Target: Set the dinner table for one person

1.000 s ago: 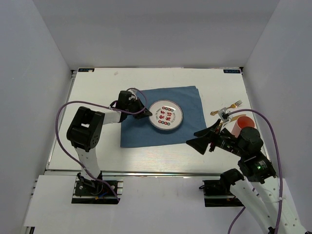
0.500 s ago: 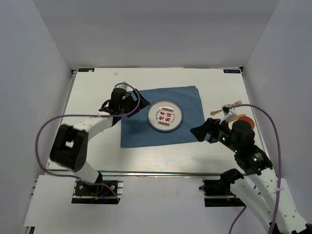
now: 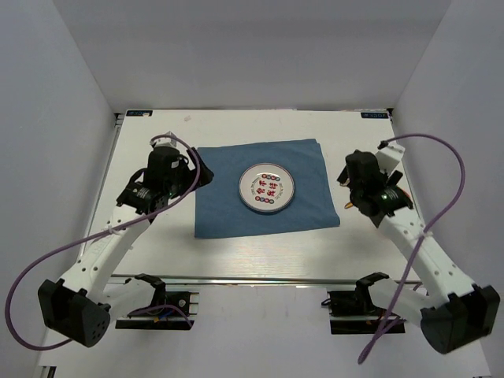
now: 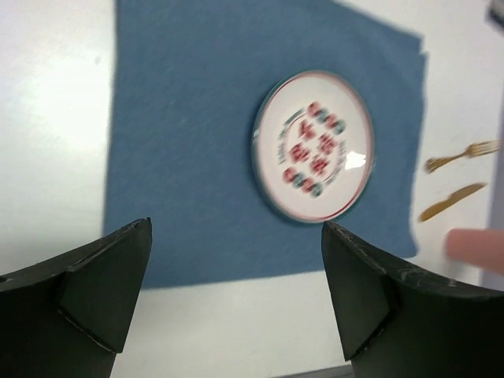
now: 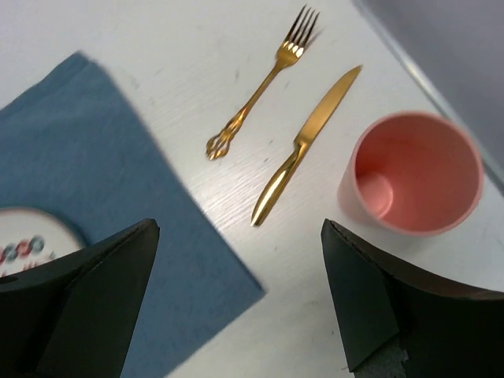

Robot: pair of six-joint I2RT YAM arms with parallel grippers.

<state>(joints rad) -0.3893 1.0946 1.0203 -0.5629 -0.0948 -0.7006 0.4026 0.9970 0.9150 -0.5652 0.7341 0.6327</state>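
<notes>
On the white dinner table (image 3: pixel 157 228) lies a blue placemat (image 3: pixel 264 214) with a round white patterned plate (image 3: pixel 268 189) at its middle. My left gripper (image 3: pixel 197 179) hangs open over the mat's left edge, well clear of the plate (image 4: pixel 313 144). Above the table, just right of the mat, my right gripper (image 3: pixel 348 189) is open and empty. Its wrist view shows a gold fork (image 5: pixel 264 83), a gold knife (image 5: pixel 307 146) and a pink cup (image 5: pixel 413 173) on the table. The right arm hides most of these from above.
White walls close in the table on the far, left and right sides. A metal rail (image 3: pixel 236 277) runs along the near edge by the arm bases. Purple cables (image 3: pixel 441 197) loop out from both arms.
My left gripper has opened and drawn back leftward from the plate's left rim. The right gripper has swung from the mat's near right corner to above the cutlery.
</notes>
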